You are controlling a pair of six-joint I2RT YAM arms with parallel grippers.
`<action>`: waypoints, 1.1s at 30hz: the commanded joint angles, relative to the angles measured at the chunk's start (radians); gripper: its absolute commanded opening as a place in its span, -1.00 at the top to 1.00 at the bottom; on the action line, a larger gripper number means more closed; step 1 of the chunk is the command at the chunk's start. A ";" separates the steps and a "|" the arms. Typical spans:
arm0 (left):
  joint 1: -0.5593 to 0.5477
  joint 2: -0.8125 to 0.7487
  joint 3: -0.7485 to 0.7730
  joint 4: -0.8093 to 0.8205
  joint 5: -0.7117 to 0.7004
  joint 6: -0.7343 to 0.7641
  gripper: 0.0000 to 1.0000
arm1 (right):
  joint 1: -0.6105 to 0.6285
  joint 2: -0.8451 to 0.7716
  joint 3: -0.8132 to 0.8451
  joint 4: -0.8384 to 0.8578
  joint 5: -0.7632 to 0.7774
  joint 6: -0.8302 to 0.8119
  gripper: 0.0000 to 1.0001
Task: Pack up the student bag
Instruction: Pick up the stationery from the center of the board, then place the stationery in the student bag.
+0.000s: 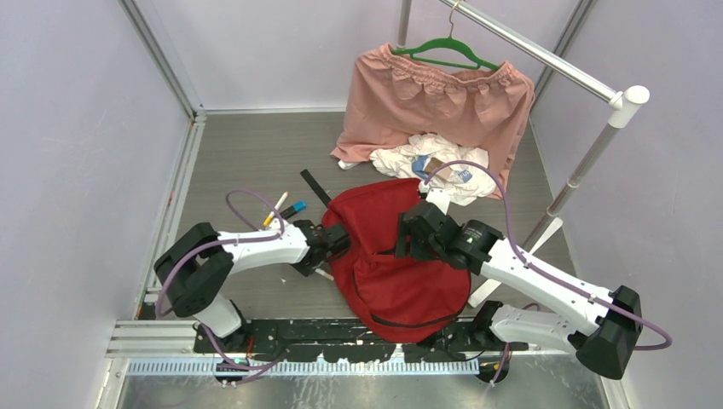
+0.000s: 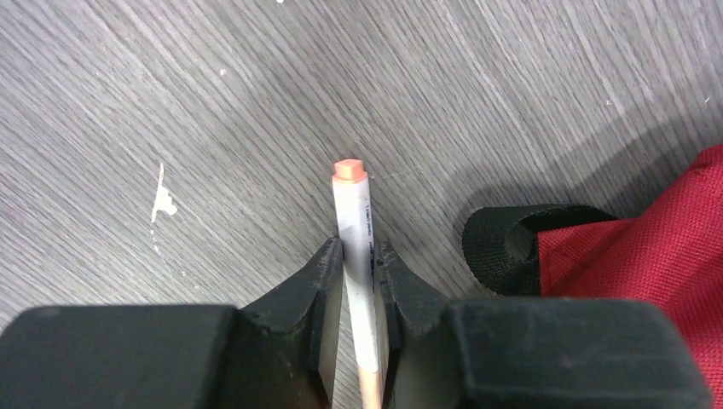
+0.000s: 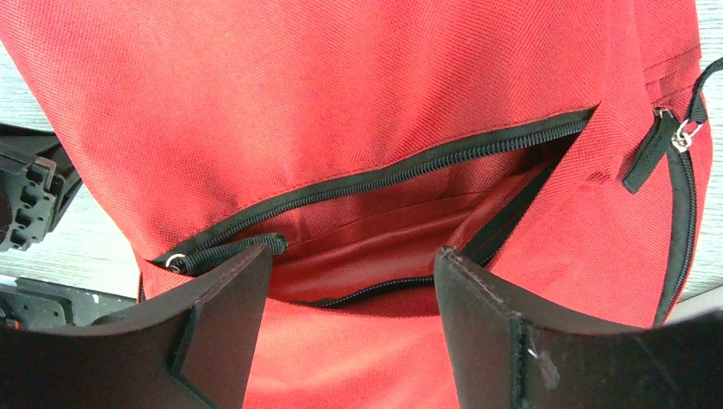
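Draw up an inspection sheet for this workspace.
Surface: grey wood-grain table, pale scuffs.
Job's things: student bag, front pocket unzipped; white pen beside its black strap.
Clutter: loose pens, pink garment, white cloth.
Grippers: left gripper shut on the white pen; right gripper, jaws apart, over the front pocket.
Cables: purple cables loop along both arms.
Surroundings: metal rail, white walls.

Pale lilac walls [image 1: 68, 128] around a grey wood-grain tabletop [image 1: 247, 162], a silver clothes rail [image 1: 546, 54] at the right rear.
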 commanded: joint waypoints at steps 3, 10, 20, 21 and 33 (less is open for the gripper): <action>0.011 -0.100 -0.119 -0.015 0.026 -0.047 0.76 | -0.005 -0.036 0.046 -0.005 0.013 -0.013 -0.50; 0.012 -0.457 -0.154 0.052 -0.179 0.264 1.00 | -0.004 -0.090 0.182 -0.049 0.041 -0.070 -0.57; 0.026 -0.885 -0.278 0.801 0.145 1.058 1.00 | -0.004 -0.097 0.177 0.293 -0.378 -0.085 -0.64; 0.026 -0.869 -0.250 0.795 0.192 1.073 1.00 | -0.005 -0.093 0.155 0.350 -0.431 -0.068 -0.64; 0.027 -0.701 -0.139 0.975 0.409 1.040 1.00 | 0.028 0.014 0.086 0.585 -0.632 -0.003 -0.49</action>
